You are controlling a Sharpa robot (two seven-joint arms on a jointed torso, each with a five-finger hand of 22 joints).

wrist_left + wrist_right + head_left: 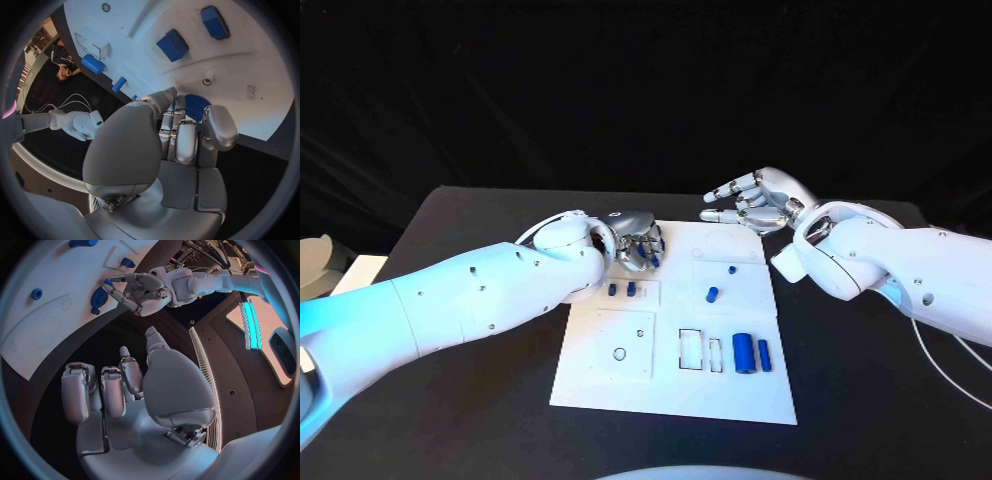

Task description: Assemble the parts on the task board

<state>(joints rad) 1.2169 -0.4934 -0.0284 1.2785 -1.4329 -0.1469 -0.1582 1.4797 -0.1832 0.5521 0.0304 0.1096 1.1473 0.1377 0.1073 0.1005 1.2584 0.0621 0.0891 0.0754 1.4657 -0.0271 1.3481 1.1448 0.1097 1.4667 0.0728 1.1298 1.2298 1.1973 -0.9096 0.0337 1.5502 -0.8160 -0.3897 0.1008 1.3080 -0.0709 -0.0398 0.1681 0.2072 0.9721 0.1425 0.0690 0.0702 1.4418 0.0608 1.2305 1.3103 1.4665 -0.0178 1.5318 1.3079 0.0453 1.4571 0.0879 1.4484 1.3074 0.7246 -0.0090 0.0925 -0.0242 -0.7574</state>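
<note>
1. The left silver many-fingered hand [635, 243] is at the far left corner of the flat white rectangular task board [610, 385], fingers curled together around a round blue disc-shaped part [197, 106]. In the left wrist view its fingertips [170, 94] close over the disc's edge right at the board surface; whether the disc is lifted or lying on the board cannot be told.
2. Just in front of that hand, two small blue block-shaped parts [622, 289] stand side by side on the board.
3. Nearer the middle, a short blue peg [713, 295] lies on the board, with a smaller blue stub [733, 269] beyond it.
4. Toward the near right side, a thick blue cylinder [743, 353] lies just beside a thin blue rod [763, 352], both next to outlined rectangular slots [691, 350].
5. The right silver many-fingered hand [756, 201] hovers past the board's far right corner, above the black table [473, 400]. Its fingers are loosely bent and apart, with nothing in them.
</note>
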